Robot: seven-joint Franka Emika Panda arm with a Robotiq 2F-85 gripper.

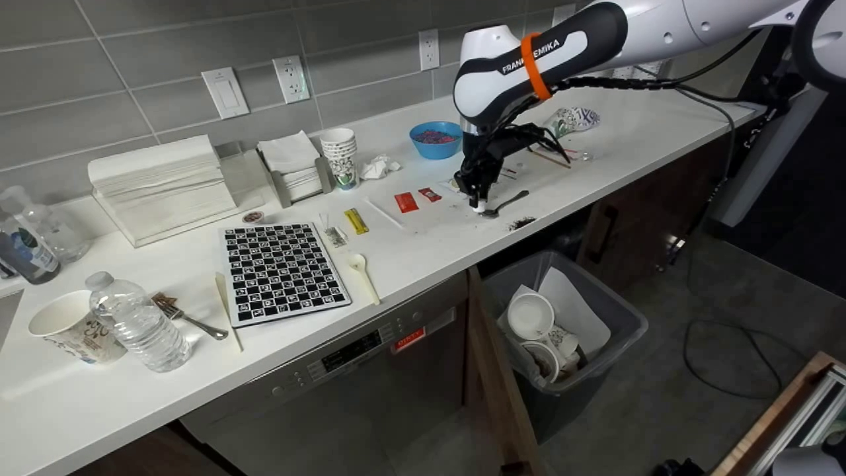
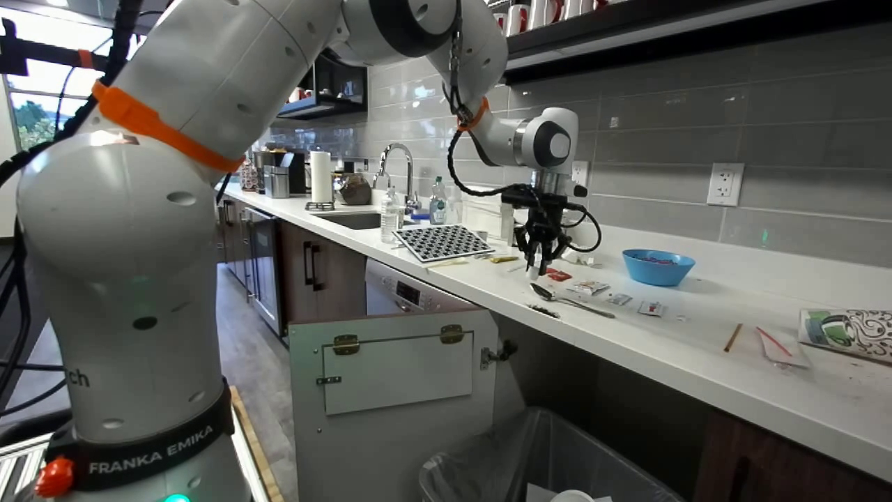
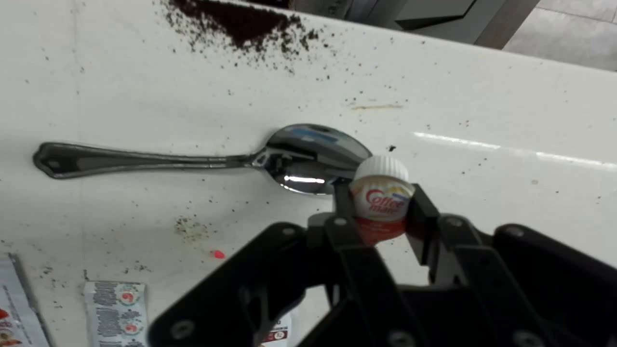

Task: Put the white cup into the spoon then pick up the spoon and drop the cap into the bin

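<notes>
One small white cup (image 3: 382,193) is pinched between the fingers (image 3: 425,212) of the end effector (image 3: 384,205), its ribbed end pointing down over the tip of the spoon (image 3: 270,159). Whether cup and spoon touch, I cannot tell. The spoon lies on the bench (image 3: 506,217), and the bin (image 1: 568,400) stands below the bench's front edge.

The likeliest trouble is a cup that won't stay put. It is over the end of the spoon's hollow rather than the middle, and its base looks broad for so shallow a dip; let go there, it could tip and roll, perhaps over the edge, which is near. Pressing on the tip might rock the spoon and lift its handle. Later, that thin handle will probably be awkward to grip, and any twist or sag in lifting could shed the cup short of the bin. A careless sweep might also scatter the dark grounds (image 3: 241,24) near the spoon.

In both exterior views the arm (image 1: 595,30) reaches over the bench, bends at the wrist, and carries the end effector pointing nearly straight down, low above the bench.
</notes>
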